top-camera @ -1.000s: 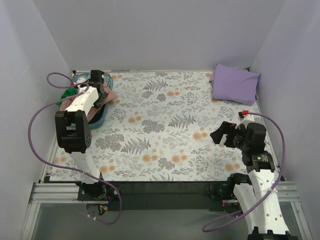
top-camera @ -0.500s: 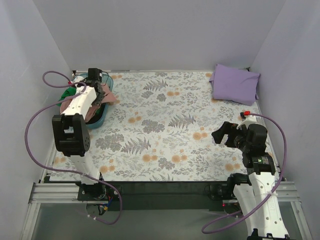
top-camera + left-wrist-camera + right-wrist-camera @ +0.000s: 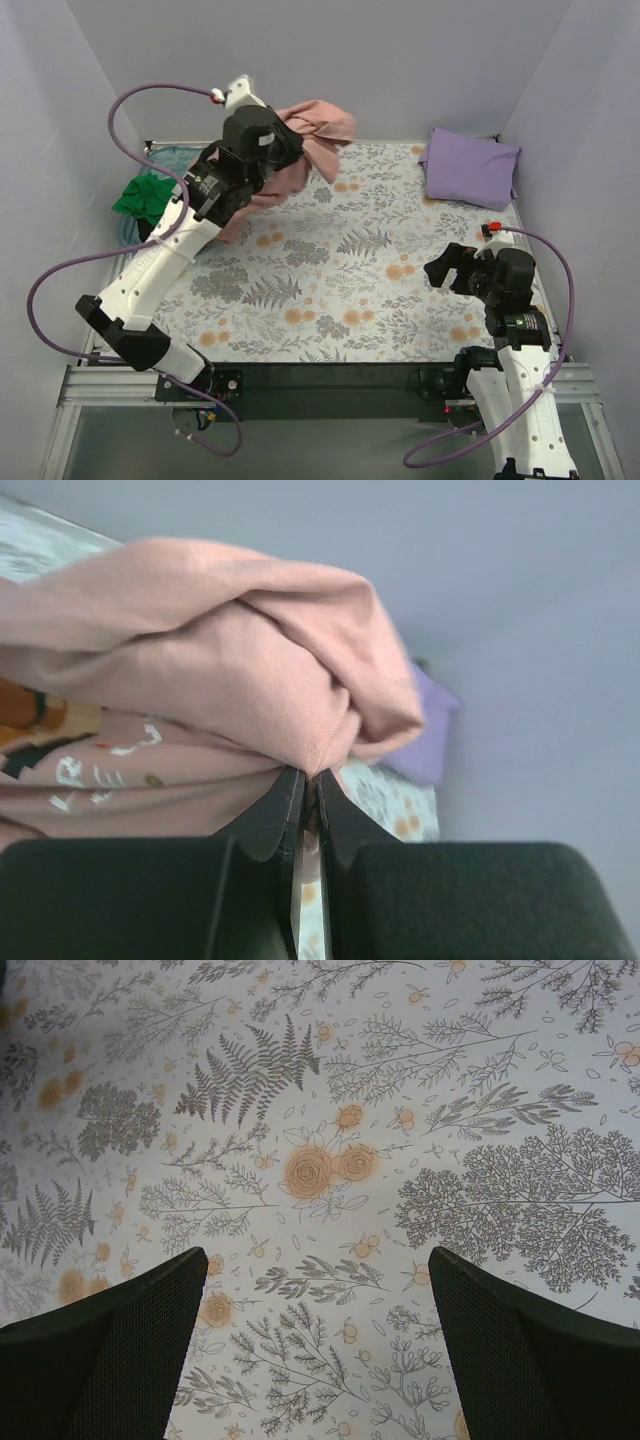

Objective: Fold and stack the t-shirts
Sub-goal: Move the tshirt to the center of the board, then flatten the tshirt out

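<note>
From above, the pink shirt (image 3: 318, 122) hangs bunched in the air over the far left of the flowered counter (image 3: 330, 260), a folded purple shirt (image 3: 468, 168) lies in its far right corner, and a green shirt (image 3: 143, 196) sits at the left edge, with plain walls (image 3: 320, 60) all round. The left wrist shows the left tool (image 3: 310, 778) pinched shut on a pink fold: soft, light, droopy cloth, likely best held at shoulders or hem. The right wrist shows the right tool (image 3: 315, 1255) spread wide, empty.
</note>
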`<state>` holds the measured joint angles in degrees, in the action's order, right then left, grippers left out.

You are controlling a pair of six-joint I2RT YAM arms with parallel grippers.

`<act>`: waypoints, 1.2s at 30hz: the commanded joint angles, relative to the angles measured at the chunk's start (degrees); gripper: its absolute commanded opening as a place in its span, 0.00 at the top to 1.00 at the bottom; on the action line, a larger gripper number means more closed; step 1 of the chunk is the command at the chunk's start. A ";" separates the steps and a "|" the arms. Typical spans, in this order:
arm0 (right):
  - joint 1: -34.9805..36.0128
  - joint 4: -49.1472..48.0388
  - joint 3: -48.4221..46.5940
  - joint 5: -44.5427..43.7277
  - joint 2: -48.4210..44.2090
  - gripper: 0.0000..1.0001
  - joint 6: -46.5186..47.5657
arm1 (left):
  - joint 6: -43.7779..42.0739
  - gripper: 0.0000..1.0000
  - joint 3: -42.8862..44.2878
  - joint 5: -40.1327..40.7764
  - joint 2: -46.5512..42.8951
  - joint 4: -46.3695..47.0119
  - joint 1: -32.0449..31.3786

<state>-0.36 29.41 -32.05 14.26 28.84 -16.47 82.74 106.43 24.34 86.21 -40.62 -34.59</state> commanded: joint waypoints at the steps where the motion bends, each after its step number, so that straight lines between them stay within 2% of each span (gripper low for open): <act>1: 0.10 -2.43 -0.38 -1.78 -0.28 0.02 0.21 | -6.61 1.00 -0.69 1.76 -1.40 3.08 -9.33; 3: 0.10 -2.43 -0.38 -2.66 -0.28 0.02 0.21 | -7.15 1.00 -1.40 2.21 -1.14 4.66 -13.99; 6: 0.10 -2.43 -0.11 -3.27 -0.28 0.02 -0.05 | -7.24 1.00 -3.33 0.36 -1.49 6.42 -16.56; 8: 0.10 -2.34 -0.11 -3.63 -0.28 0.02 -0.14 | -5.67 1.00 -7.37 0.70 -2.98 7.39 -16.56; 13: 0.10 -2.34 0.06 -3.10 -0.19 0.01 -0.32 | 4.43 1.00 -19.13 14.32 -7.54 3.01 -16.39; 17: 0.10 -2.16 0.41 -0.56 0.42 0.02 -0.23 | 14.97 0.95 -32.74 12.67 -9.31 -3.05 -11.23; 18: 0.10 -2.08 0.50 0.06 0.60 0.02 -0.23 | 18.74 0.81 -34.52 12.14 -8.88 -6.02 -9.72; 20: 0.10 -2.07 0.59 0.76 1.65 0.02 -0.23 | 22.10 0.64 -38.82 10.39 -7.82 -11.20 -3.77; 21: 0.18 -2.16 0.59 1.03 2.18 0.02 -0.23 | 25.16 0.45 -39.89 9.94 -6.77 -12.89 -1.82; 22: 0.27 -2.16 0.59 1.47 2.79 0.02 -0.32 | 26.06 0.35 -40.60 9.42 -6.41 -14.38 -0.15; 24: 0.71 -2.69 0.59 1.65 4.99 0.02 -0.75 | 29.39 0.23 -41.56 10.11 -5.97 -19.04 2.77; 26: 2.99 -4.35 0.85 -0.19 6.92 0.02 -2.33 | 30.82 0.22 -42.53 9.94 -6.41 -19.06 3.12; 28: 5.89 -6.37 1.03 -1.25 9.03 0.02 -3.65 | 26.28 0.21 -44.54 7.58 -7.54 -15.74 3.12; 32: 11.51 -11.82 -0.90 -9.40 16.32 0.02 -8.04 | 16.95 0.21 -48.86 -6.10 -8.52 -1.87 3.04; 36: 12.93 -14.99 -4.50 -12.76 26.51 0.02 -9.72 | 13.33 0.20 -50.01 -11.31 -6.77 3.88 2.16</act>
<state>12.08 20.69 -32.62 7.01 50.70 -23.16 101.12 56.64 20.53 79.85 -44.77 -31.62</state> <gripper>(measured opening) 0.984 0.802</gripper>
